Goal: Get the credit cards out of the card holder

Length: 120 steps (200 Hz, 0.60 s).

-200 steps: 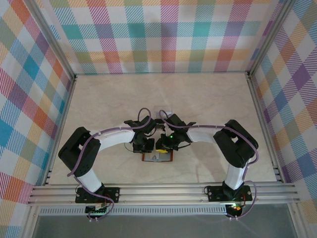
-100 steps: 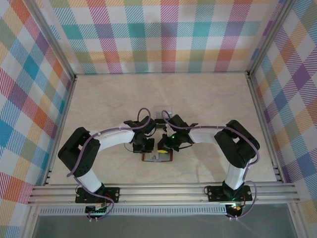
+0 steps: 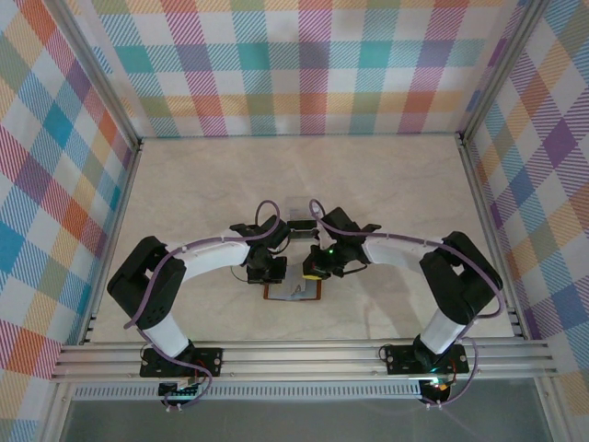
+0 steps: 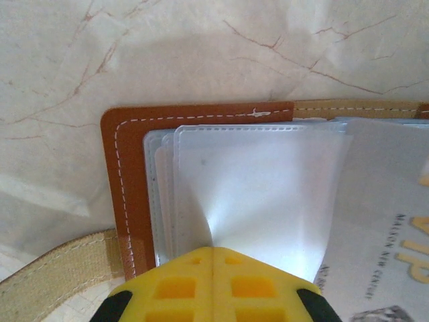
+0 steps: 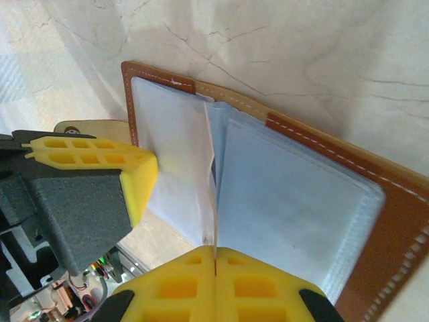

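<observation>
The card holder [image 3: 293, 294] lies open on the marble table, brown leather [image 4: 127, 174] with clear plastic sleeves [image 4: 255, 181] fanned up from it. My left gripper [image 4: 213, 249] is shut on the lower edge of one sleeve, which bows up into its yellow fingertips. A pale credit card [image 4: 392, 221] with grey print stands raised at the right. In the right wrist view this card [image 5: 209, 168] shows edge-on over the open card holder [image 5: 375, 268], and my right gripper [image 5: 214, 249] is shut on it. The two grippers [image 3: 269, 273] [image 3: 316, 272] sit close together over the holder.
A tan strap [image 4: 47, 285] runs from the holder's left edge. A small pale flat thing [image 3: 301, 209] lies on the table just behind the grippers. Aluminium rails [image 3: 304, 354] line the near edge, and plaid walls enclose the other sides.
My right gripper has closed on the pale card and the right arm has shifted a little to the right. The left gripper has stayed shut in place.
</observation>
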Available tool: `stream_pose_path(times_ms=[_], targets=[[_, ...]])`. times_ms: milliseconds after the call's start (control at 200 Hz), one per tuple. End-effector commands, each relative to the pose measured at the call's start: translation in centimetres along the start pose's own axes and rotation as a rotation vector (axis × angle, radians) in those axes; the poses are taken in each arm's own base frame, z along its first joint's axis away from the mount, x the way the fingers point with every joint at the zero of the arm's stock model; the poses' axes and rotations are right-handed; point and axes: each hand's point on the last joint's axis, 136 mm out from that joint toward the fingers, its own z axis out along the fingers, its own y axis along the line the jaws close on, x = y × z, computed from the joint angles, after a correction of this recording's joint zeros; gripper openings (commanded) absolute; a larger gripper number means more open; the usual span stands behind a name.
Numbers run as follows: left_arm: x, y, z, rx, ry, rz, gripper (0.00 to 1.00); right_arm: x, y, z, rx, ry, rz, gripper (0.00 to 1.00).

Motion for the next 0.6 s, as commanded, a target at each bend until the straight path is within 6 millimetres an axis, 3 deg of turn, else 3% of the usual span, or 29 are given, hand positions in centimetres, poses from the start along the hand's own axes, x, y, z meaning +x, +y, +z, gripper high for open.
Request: stream_pose_path(times_ms=[0,295,440,595], targets=[[0.8,1.3,-0.4,-0.057,0.009,-0.006,0.03,0.4,-0.6,-1.2,0.045,-0.013,-0.041,0.02],[-0.8,-0.5,-3.5,0.026,-0.095,-0.016,0.04,-0.8,-0.7,-3.7,0.137,-0.101,-0.160,0.00],[-1.5,0.0,-4.7,0.031,-0.137,-0.031,0.05,-1.7,-0.4,-5.3,0.190,-0.150,-0.293,0.00],[-1.9,1.1,-4.8,0.051,-0.149,-0.062,0.06,-3.0,0.0,-6.7,0.284,-0.158,-0.507,0.00]])
